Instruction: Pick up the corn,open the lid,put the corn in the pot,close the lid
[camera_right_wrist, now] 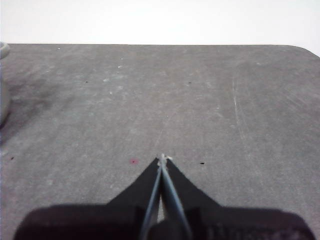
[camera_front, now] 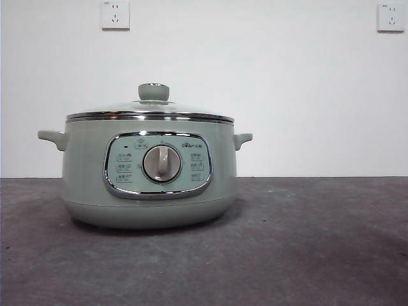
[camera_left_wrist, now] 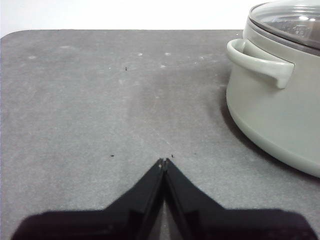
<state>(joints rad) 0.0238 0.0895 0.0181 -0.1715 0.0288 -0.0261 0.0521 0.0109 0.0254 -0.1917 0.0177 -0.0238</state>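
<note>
Front view: pot sits on dark grey counter, lid seated on its rim, knob up, control panel and dial facing the camera. Two wall sockets high on the white wall behind. No arm visible here. Corn not visible in any view.

Left wrist view: left end effector hangs over bare counter, jaws pressed together, holding nothing. Pot is off to one side, near but apart, one side handle and lid edge showing.

Right wrist view: right end effector over bare counter, jaws pressed together, empty. Sliver of pot at frame edge, well apart.
</note>
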